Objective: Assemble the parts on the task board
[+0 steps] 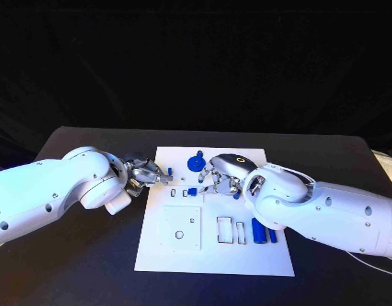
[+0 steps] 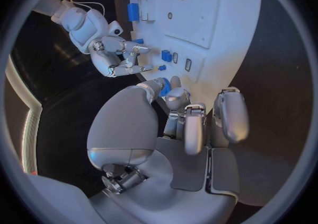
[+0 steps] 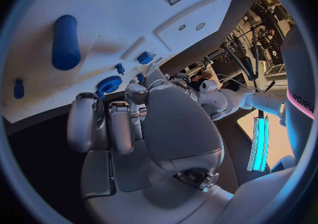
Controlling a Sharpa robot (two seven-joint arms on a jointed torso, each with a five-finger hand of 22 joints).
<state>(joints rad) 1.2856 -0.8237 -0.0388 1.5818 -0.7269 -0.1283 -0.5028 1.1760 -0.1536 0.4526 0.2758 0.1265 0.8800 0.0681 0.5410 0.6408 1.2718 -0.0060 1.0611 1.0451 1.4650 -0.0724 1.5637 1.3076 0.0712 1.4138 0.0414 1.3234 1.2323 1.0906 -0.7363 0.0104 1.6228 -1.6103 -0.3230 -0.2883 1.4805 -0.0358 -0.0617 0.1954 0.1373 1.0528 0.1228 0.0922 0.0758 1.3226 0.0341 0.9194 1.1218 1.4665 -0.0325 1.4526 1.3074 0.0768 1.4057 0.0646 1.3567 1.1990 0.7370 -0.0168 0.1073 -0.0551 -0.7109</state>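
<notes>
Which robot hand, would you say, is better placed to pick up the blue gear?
Probably the right. The right robot hand is over the task board, fingers beside the blue gear, seemingly holding nothing; the left robot hand at the board's edge seems to be empty too.

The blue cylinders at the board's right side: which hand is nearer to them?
Right. The right hand is just above the cylinders; the left hand is across the board.

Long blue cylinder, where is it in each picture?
Head view: long blue cylinder on the white task board's right side, near the robot.
Left wrist view: the cylinder lies beside a rectangular slot.
Right wrist view: the cylinder lies alone on bare board.
Shared landmark: the white board.
</notes>
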